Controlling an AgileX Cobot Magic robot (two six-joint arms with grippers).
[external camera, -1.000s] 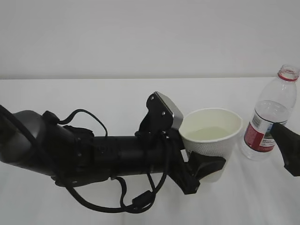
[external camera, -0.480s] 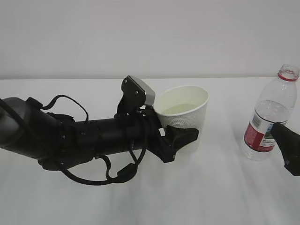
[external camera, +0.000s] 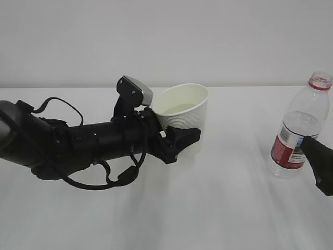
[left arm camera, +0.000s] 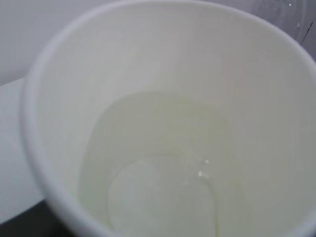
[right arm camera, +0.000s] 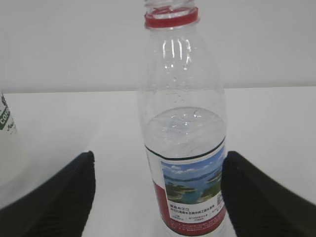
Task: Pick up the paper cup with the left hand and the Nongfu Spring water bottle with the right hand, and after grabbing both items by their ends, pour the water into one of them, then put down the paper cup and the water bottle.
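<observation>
The white paper cup (external camera: 183,112) stands upright with my left gripper (external camera: 183,136) shut around its lower part; one black finger (external camera: 182,139) crosses its front. Seen from the left wrist, the cup (left arm camera: 59,98) fills the frame, with clear water (left arm camera: 163,192) pooled in the bottom. The Nongfu Spring water bottle (external camera: 298,130) stands uncapped on the table at the right, about half full. My right gripper (right arm camera: 158,165) is open around its label, its left finger well clear. The bottle (right arm camera: 182,123) stands closer to the right finger (right arm camera: 256,197).
The white table (external camera: 234,208) runs back to a plain white wall. The left arm (external camera: 78,143) with its looping cables lies across the left half of the table. The cup's side with green lettering (right arm camera: 6,128) shows at the left edge of the right wrist view.
My left arm has carried the cup leftwards and back, away from the bottle. The bottle and right gripper have stayed put.
</observation>
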